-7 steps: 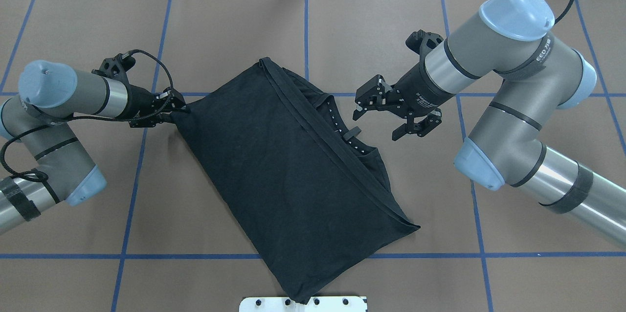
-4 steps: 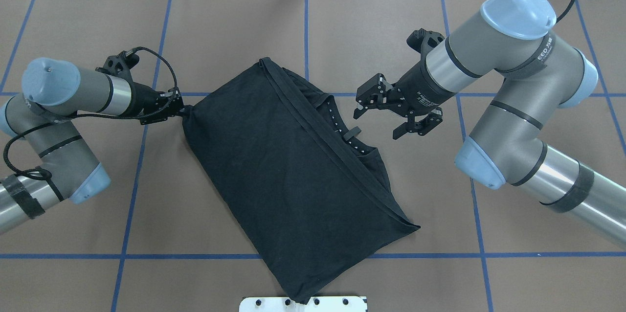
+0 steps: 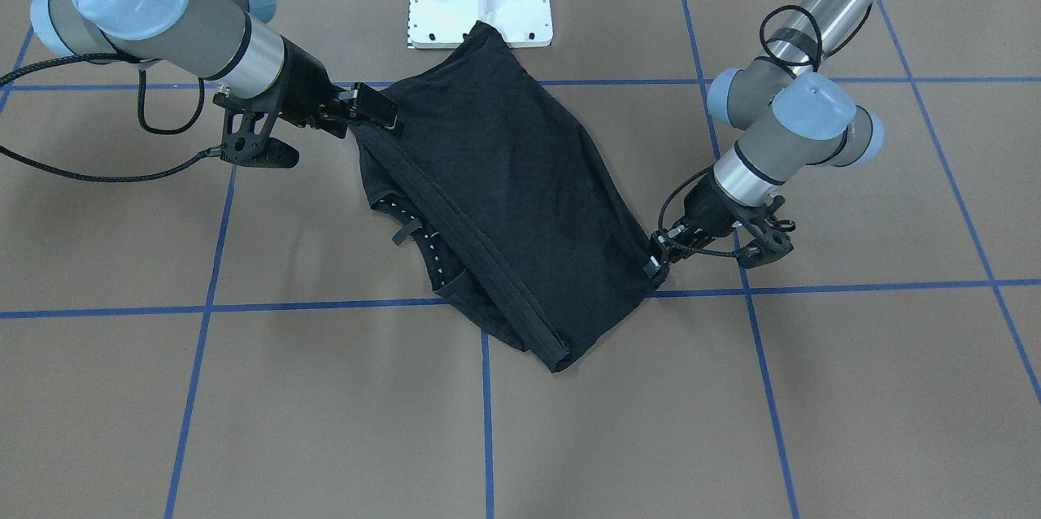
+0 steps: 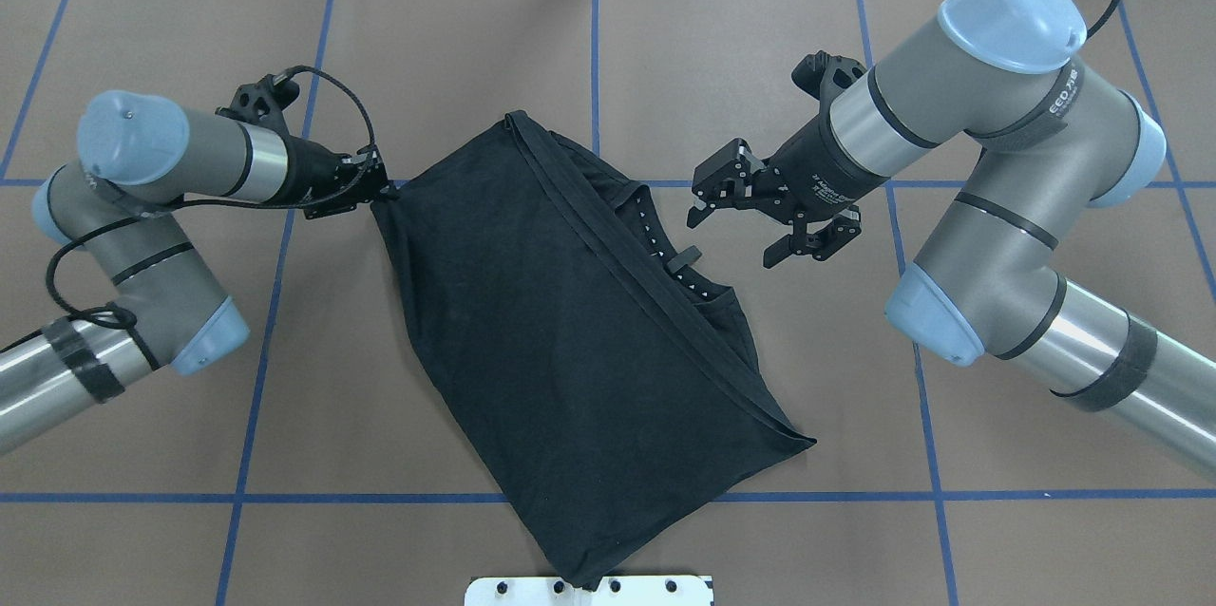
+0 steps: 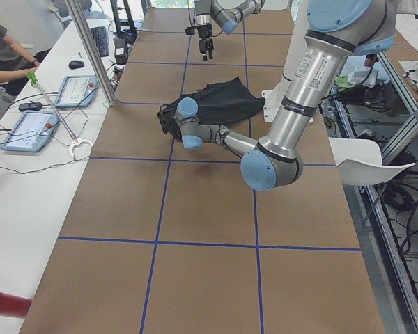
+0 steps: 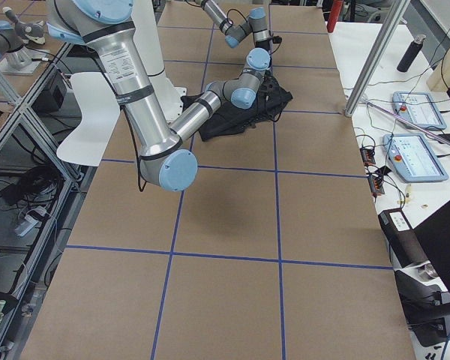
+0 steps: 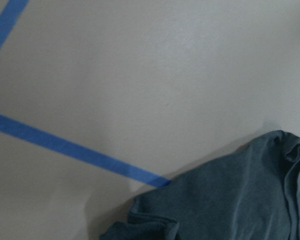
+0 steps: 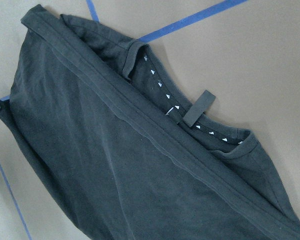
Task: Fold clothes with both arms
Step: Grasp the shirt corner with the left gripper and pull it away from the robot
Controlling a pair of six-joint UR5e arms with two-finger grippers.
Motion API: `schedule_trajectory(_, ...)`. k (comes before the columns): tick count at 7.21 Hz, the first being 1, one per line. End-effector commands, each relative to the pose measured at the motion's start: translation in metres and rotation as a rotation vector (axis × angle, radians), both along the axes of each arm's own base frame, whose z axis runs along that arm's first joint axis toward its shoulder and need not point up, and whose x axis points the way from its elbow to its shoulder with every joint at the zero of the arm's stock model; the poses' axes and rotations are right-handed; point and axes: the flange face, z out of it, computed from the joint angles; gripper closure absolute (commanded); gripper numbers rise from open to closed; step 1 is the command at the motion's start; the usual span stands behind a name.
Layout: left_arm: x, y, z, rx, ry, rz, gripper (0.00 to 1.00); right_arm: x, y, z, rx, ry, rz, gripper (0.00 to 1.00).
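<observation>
My left hand [image 4: 378, 190] pinches the black T-shirt [image 4: 551, 331] by its 10 o'clock corner so I can pull that side over. The shirt lies folded on the desk [image 4: 380, 511]. My right hand [image 4: 731, 240] hangs wide open at 2 o'clock, ready to grab the collar [image 4: 665, 250].

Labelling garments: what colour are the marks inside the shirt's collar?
White marks; right wrist view.
</observation>
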Motion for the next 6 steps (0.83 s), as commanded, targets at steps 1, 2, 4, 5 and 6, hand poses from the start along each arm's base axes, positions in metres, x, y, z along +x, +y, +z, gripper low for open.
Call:
schedule_trajectory(1, 0.016, -0.039, -0.039, 0.028, 0.009, -0.054, 1.0, 0.004, -0.002, 0.0, 0.0, -0.001, 0.008, 0.0)
schedule_trajectory(2, 0.016, -0.053, -0.059, 0.042, 0.021, -0.068, 1.0, 0.005, -0.003, 0.0, -0.003, 0.001, 0.01, 0.0)
schedule_trajectory(4, 0.035, -0.084, -0.115, 0.083, 0.04, -0.115, 1.0, 0.007, -0.004, 0.003, -0.008, 0.004, 0.015, 0.0)
schedule_trajectory(5, 0.048, -0.101, -0.139, 0.093, 0.036, -0.149, 1.0, 0.01, -0.006, 0.004, -0.008, 0.004, 0.019, 0.0)
schedule_trajectory(6, 0.056, -0.111, -0.149, 0.093, 0.03, -0.163, 1.0, 0.012, -0.007, 0.006, -0.011, 0.006, 0.024, 0.0)
